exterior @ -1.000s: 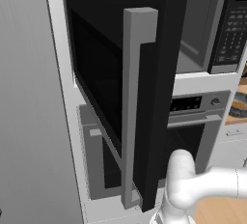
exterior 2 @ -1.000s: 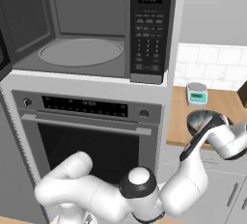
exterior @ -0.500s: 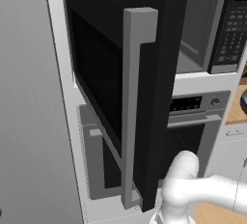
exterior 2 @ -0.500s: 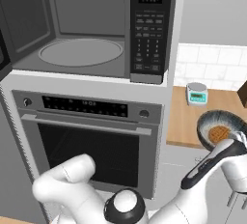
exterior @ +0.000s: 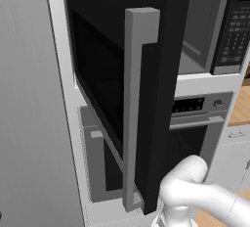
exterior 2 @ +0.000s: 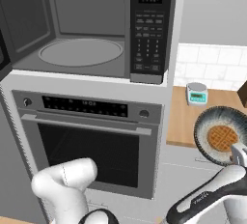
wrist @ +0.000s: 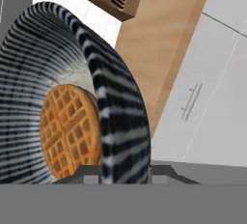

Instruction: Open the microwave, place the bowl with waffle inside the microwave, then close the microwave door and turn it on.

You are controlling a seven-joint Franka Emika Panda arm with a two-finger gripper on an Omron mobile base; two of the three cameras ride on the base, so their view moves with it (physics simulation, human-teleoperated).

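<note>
Pincer: the gripper [wrist: 126, 170] sits at the bottom middle of the hand view, its jaws narrowed onto the striped rim of the bowl [wrist: 116, 97], one finger on either side of the wall. In the right base view it is at the lower right edge [exterior 2: 238, 156], touching the bowl's near rim.
Bowl: black and white striped outside, pale speckled inside; in the right base view it sits at the right [exterior 2: 219, 141], tilted so its inside faces the camera, in front of the wooden counter [exterior 2: 179, 121].
Waffle: round and golden brown [wrist: 70, 131], lying against the inside bottom of the bowl, left of centre in the hand view; also seen inside the bowl in the right base view [exterior 2: 223, 138].
Microwave: upper left of the right base view [exterior 2: 87, 30], cavity open with a round turntable plate [exterior 2: 80, 52] on its floor; black keypad panel [exterior 2: 151, 30] to the right of the cavity.
Microwave door: swung wide open, across the middle of the left base view [exterior: 117, 84], with the long grey handle [exterior: 136, 108] along its near edge.
Oven: grey, just below the microwave [exterior 2: 91, 146], door shut.
Counter items: a small kitchen scale [exterior 2: 197, 93] stands near the tiled wall, above the bowl in the frame.
</note>
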